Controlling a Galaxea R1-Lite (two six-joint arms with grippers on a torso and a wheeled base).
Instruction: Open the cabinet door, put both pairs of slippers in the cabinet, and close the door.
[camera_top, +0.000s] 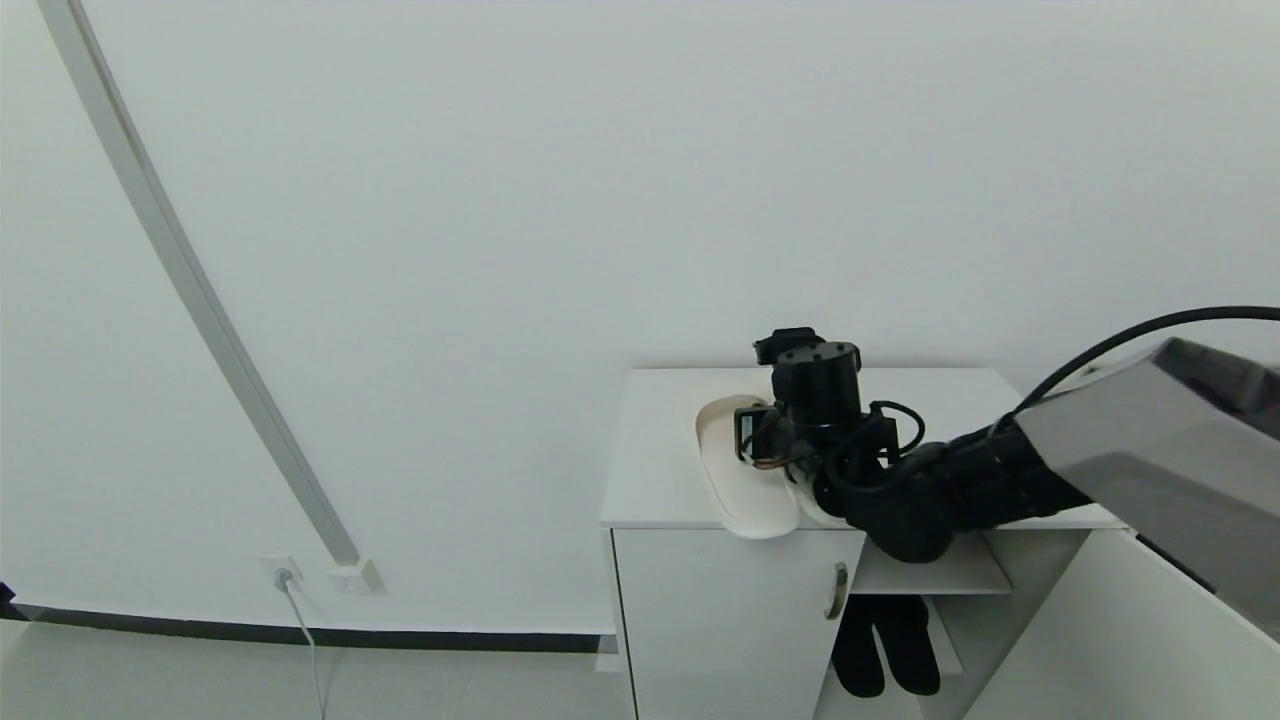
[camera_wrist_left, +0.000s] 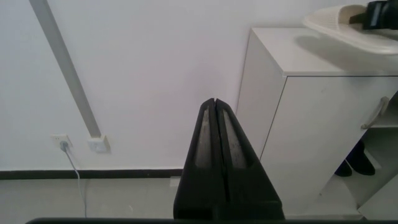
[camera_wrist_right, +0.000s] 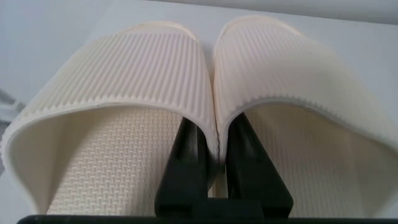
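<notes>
White cabinet against a white wall, seen from above in the head view. One door, w/ a metal handle, is shut. The other door, on the robot's R side, stands open. Inside the open half, a pair of black slippers lies side by side on a low level, under an upper shelf.

A pair of cream slippers is held side by side just above the cabinet's top surface, one end overhanging the front edge above the shut door. The R arm lies over the top, and the right gripper sits on the cream pair. In the R wrist view its fingers are closed on that pair: one finger inside each slipper, pinching the two touching inner strap walls between them.

The left gripper is low beside the cabinet, apart from it, facing the wall, fingers pressed together w/ nothing between.

On that wall: a grey cable duct running diagonally, and near the floor a socket w/ a white cord plugged in.
</notes>
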